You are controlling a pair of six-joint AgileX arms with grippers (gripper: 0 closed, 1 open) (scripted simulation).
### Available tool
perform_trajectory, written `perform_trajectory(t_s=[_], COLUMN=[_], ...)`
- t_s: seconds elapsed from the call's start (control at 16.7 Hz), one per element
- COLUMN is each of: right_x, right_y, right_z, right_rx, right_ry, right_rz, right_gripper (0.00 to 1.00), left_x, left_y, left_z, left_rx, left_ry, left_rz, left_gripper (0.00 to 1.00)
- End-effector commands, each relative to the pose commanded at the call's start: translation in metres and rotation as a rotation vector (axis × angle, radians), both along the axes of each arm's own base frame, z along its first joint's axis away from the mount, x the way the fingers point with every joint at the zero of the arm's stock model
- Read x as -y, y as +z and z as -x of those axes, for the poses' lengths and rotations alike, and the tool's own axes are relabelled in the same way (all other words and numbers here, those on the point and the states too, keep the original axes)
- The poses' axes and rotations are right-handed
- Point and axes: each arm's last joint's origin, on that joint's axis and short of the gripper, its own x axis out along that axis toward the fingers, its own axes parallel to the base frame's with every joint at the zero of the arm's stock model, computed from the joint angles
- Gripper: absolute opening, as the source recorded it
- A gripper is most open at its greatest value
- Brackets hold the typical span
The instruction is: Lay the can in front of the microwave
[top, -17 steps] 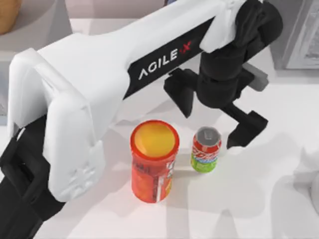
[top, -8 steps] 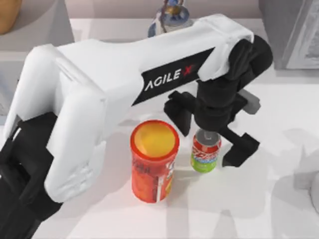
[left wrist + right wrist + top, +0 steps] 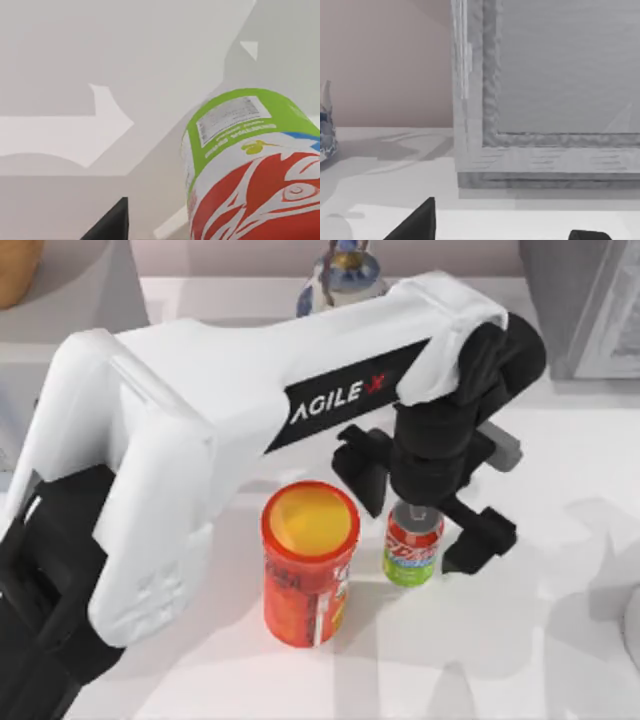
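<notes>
Orange-red with a yellow lid, a canister (image 3: 308, 565) stands nearest on the white tabletop (image 3: 480, 660), upright and untouched. Just beside it, to its right, the can (image 3: 412, 545) stands upright too, red above, green at the base. My left pincer (image 3: 415, 530) hangs over the can's silver top with its black fingers (image 3: 480, 540) spread wide to either side, holding nothing; I judge it is placed so for a grasp from above. In the left wrist view the can (image 3: 250, 170) looms close by one fingertip (image 3: 107, 225). Farther back stand a blue-and-white figurine (image 3: 340, 275) and a grey box (image 3: 585, 305), which the right wrist camera faces (image 3: 545, 100) with the right pincer (image 3: 505, 227) open and idle.
</notes>
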Motion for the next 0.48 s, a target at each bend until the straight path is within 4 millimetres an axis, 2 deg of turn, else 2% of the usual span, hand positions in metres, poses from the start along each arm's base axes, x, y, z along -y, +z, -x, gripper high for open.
perform_trajectory(t_s=[0.48], right_x=[0.0], right_y=[0.0], right_z=[0.0], right_rx=[0.0], right_ry=[0.0], right_rz=[0.0], right_gripper=[1.0], left_x=[0.0], left_y=[0.0], left_z=[0.0], left_rx=[0.0], left_ry=[0.0], left_rz=[0.0], left_gripper=[0.17])
